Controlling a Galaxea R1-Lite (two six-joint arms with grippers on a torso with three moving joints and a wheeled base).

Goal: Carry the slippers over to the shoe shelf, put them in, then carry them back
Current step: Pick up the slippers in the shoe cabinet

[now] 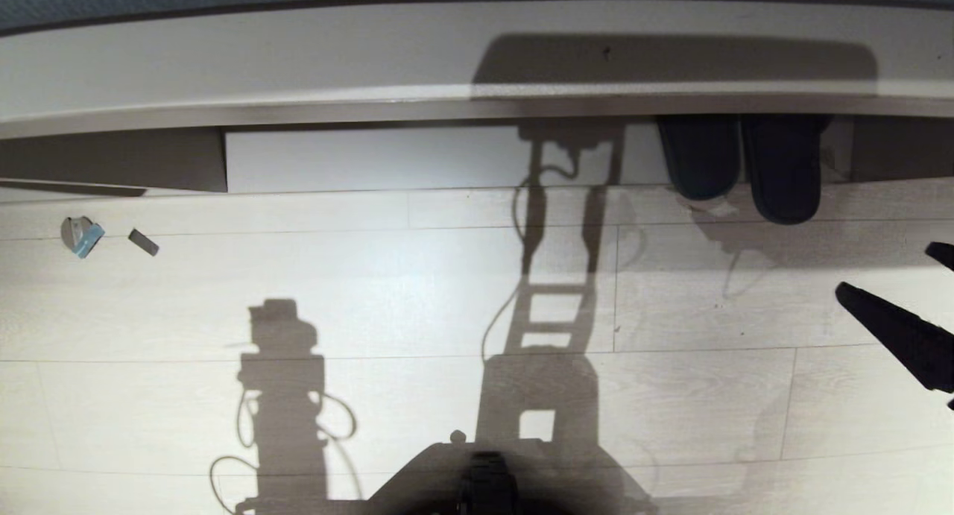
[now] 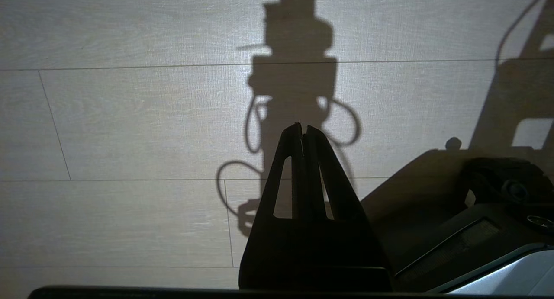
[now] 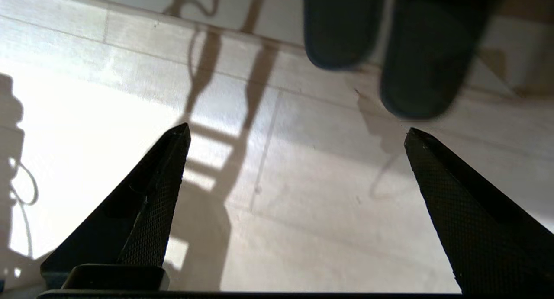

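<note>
A pale plank floor (image 1: 373, 291) runs up to the shoe shelf (image 1: 447, 157), where the slippers (image 1: 741, 165) sit side by side, heels poking out over the floor. The right gripper (image 3: 296, 132) hangs near them, spread wide and empty. The left gripper (image 2: 303, 130), pinched closed on nothing, hangs over the floor.

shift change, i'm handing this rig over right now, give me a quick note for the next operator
Right gripper: open, empty, hanging over the floor short of the slippers.
Left gripper: shut, empty, parked over the floor.
Slippers: side by side in the shoe shelf, heels sticking out past its front edge.
Done: slippers are in the shelf.
Left: grab them and bring them back.
</note>
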